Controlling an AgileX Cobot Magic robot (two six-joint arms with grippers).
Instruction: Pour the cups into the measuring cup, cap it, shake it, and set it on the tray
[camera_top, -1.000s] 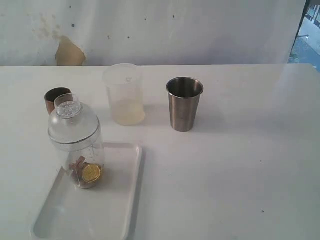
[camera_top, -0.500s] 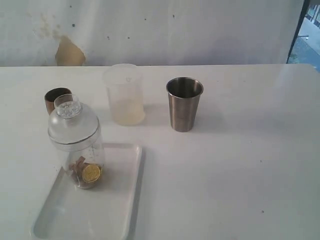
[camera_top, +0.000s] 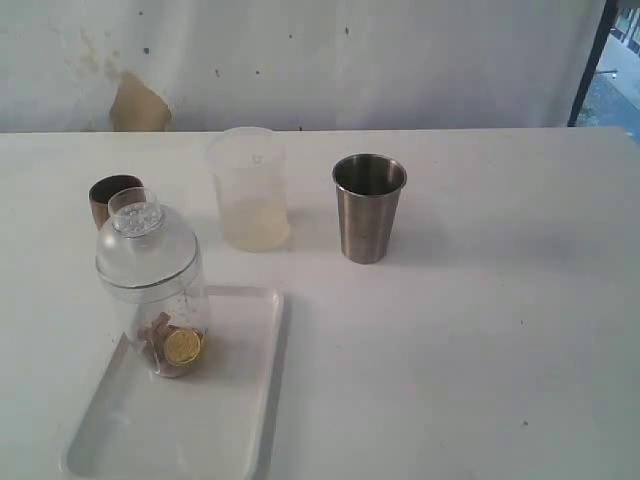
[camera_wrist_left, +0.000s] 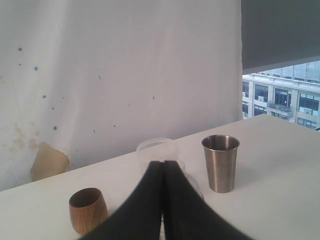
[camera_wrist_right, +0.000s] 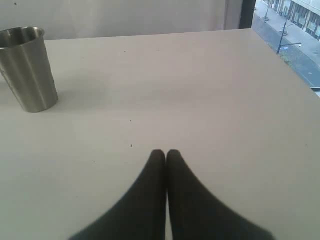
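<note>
Left gripper (camera_wrist_left: 162, 167) and right gripper (camera_wrist_right: 166, 154) were pinched closed, empty; the capped measuring cup (camera_top: 160, 315) stood upright on the tray (camera_top: 240, 420).

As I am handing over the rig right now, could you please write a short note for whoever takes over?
Left gripper: shut, empty. Right gripper: shut, empty; neither shows in the exterior view.
Clear graduated plastic measuring cup, domed lid on, stands upright on the shallow white tray, small pieces inside. Brown wooden cup and stainless-steel tumbler stand upright on the table.
Done: pouring, capping, placing, apparently. Left: nothing visible; shaking cannot be confirmed.
</note>
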